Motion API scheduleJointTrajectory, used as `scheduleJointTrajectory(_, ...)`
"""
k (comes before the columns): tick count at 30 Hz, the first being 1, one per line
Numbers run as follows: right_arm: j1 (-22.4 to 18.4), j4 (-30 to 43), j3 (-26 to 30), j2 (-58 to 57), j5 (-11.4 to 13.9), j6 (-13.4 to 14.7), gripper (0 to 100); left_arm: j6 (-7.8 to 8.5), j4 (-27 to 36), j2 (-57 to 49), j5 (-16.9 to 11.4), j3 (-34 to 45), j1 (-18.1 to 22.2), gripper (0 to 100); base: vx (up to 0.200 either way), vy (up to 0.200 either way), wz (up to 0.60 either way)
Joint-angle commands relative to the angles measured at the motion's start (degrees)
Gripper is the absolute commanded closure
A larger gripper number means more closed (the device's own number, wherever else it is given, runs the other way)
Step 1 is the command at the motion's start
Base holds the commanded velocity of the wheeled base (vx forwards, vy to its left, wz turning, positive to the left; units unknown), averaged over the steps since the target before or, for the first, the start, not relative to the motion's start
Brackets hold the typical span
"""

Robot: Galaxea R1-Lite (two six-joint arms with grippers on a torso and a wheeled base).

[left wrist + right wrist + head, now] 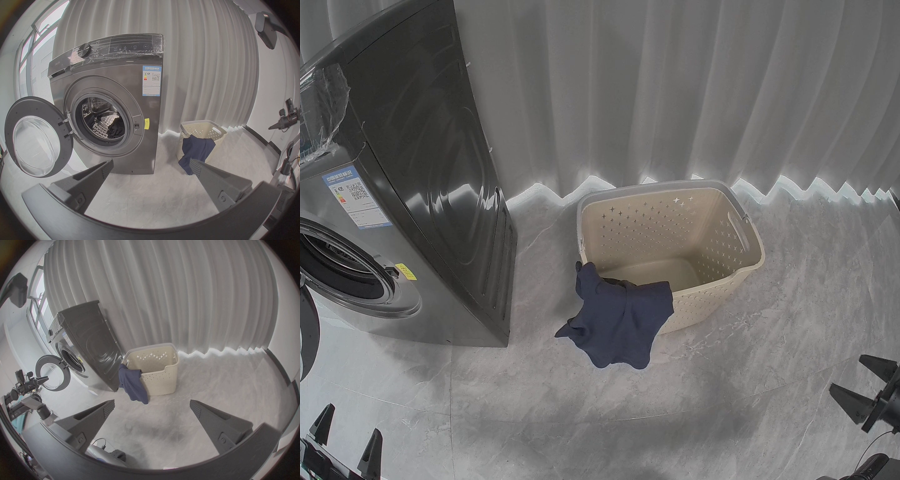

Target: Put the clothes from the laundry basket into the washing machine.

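A cream laundry basket (654,224) stands on the floor in front of the curtain. A navy garment (619,319) hangs over its near-left rim and down to the floor; the basket's inside looks bare. To the left is the grey washing machine (425,156). Its round door (37,137) is swung open, and dark clothes (116,129) lie in the drum. My left gripper (347,432) is open and empty, low at the near left. My right gripper (864,382) is open and empty at the near right. Both are well short of the basket (157,380) and the garment (132,385).
A white curtain (675,87) runs along the back behind the basket and machine. Grey tiled floor (687,406) lies open between the grippers and the basket. The open door (307,331) juts out toward the left arm.
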Motion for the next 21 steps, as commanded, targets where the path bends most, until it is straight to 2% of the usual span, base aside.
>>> scheduleJointTrajectory(1,9.4,-23.0,-2.0,38.5,0.4,2.2,0,-0.21,0.0,-0.9,0.2,1.0,0.0,0,0.000,0.000,0.00)
scheduleJointTrajectory(3,12.3,-27.9,-1.9,43.0,-2.0,4.8,0,-0.30,0.0,-0.9,0.3,1.0,0.0,0,0.000,0.000,0.00)
scheduleJointTrajectory(4,12.9,-28.6,-1.9,43.5,-2.4,5.3,0,-0.30,0.0,-0.9,0.3,1.0,0.0,0,0.000,0.000,0.00)
scheduleJointTrajectory(5,16.1,-30.4,-2.0,45.0,-4.1,7.9,0,-0.30,0.0,-0.9,0.3,1.0,0.0,0,0.000,0.000,0.00)
scheduleJointTrajectory(7,20.0,-30.8,-2.4,45.6,-6.2,10.6,0,-0.21,0.0,-0.9,0.3,1.0,0.0,0,0.000,0.000,0.00)
scheduleJointTrajectory(8,20.6,-30.8,-2.6,45.7,-6.6,10.9,0,-0.21,0.0,-0.9,0.3,1.0,0.0,0,0.000,0.000,0.00)
scheduleJointTrajectory(9,23.2,-30.6,-3.6,47.0,-8.7,12.2,0,-0.21,0.0,-0.9,0.3,1.0,0.0,0,0.000,0.000,0.00)
scheduleJointTrajectory(12,24.4,-31.4,-5.2,51.7,-11.6,12.6,0,-0.21,0.0,-0.9,0.3,1.0,0.0,0,0.000,0.000,0.00)
scheduleJointTrajectory(14,24.6,-31.4,-6.2,54.0,-12.5,12.7,0,-0.21,0.0,-0.9,0.3,1.0,0.0,0,0.000,0.000,0.00)
scheduleJointTrajectory(17,26.1,-31.4,-6.5,55.1,-12.6,12.8,0,-0.30,0.0,-0.9,0.3,1.0,0.0,0,0.000,0.000,0.00)
scheduleJointTrajectory(21,27.5,-31.3,-6.5,55.9,-12.6,12.8,0,-0.21,0.0,-0.9,0.3,1.0,0.0,0,0.150,0.000,0.00)
